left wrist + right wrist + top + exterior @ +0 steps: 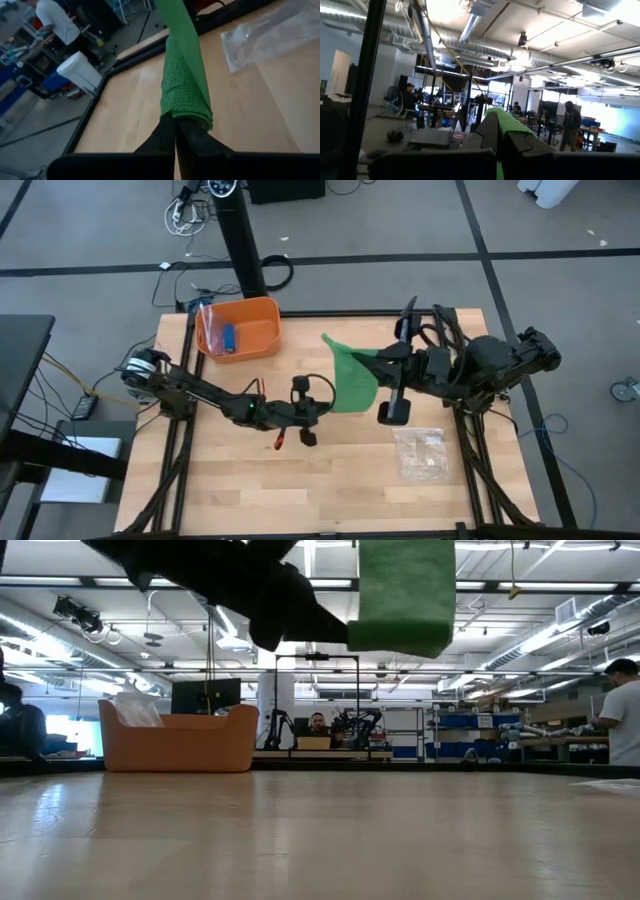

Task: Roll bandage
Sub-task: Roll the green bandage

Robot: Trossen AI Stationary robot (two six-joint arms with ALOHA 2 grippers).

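The bright green bandage (352,378) hangs in the air as a broad strip between my two grippers, clear of the table. My left gripper (330,402) is shut on its lower end, low over the middle of the table; in the low view it (335,635) meets the strip's folded bottom (400,635). My right gripper (380,356) is higher and farther back, shut on the strip's upper part; the green fabric (509,122) lies over its fingers in the right wrist view. My left gripper pinches the bandage's lower end (186,116) between its two shut fingers (165,137), where the fabric is doubled over into several layers. The fingers come nearly level from the table's left. The strip (182,45) rises from them toward the other gripper, lifted clear. My right gripper holds the upper part of the bandage (512,127), which drapes over its shut fingers (485,135). The fingers come from the table's right, tilted a little upward. The fingers hide the place of contact. The strip hangs down from it toward the left gripper.
An orange bin (262,312) stands at the far left of the table with a small blue item (229,337) and clear plastic inside. A clear crinkled plastic bag (422,452) lies on the wood near the right front. People stand in the room beyond.
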